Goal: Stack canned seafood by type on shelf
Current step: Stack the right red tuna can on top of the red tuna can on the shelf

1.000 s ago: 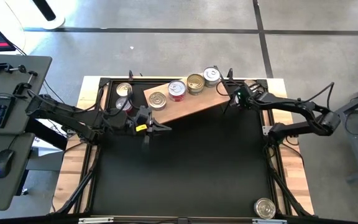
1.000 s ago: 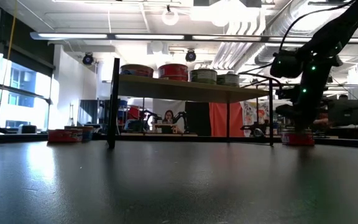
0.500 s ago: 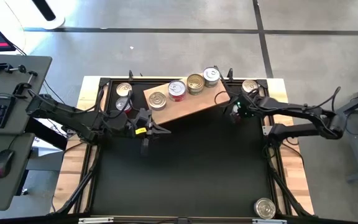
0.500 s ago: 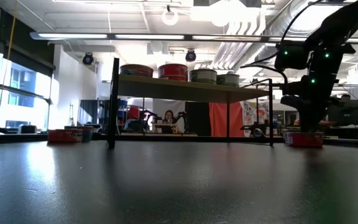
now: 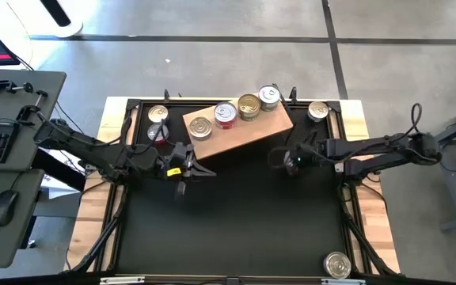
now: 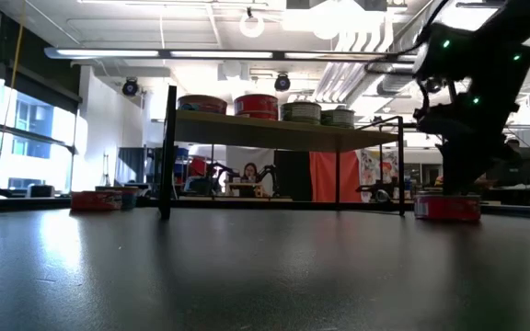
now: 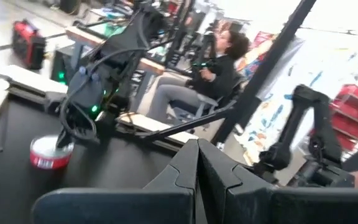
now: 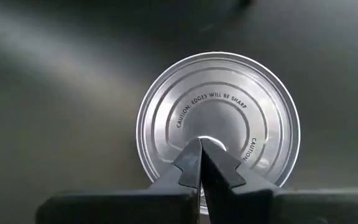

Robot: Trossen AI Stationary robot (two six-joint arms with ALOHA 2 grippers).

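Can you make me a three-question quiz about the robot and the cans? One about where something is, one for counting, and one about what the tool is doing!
1. Where is the right tool?
A) over the floor
B) above a tin on the black table, in front of the shelf
C) on top of the shelf

2. How many cans stand on the shelf?
A) two
B) seven
C) four

3. How are the right tool's fingers?
A) shut together
B) wide open
C) squeezing the tin's sides

Answers:
1 B, because the high view shows the tool over the table just in front of the shelf.
2 C, because four lids sit in a row on the wood.
3 A, because in the right wrist view the fingertips meet over the middle of the silver lid.
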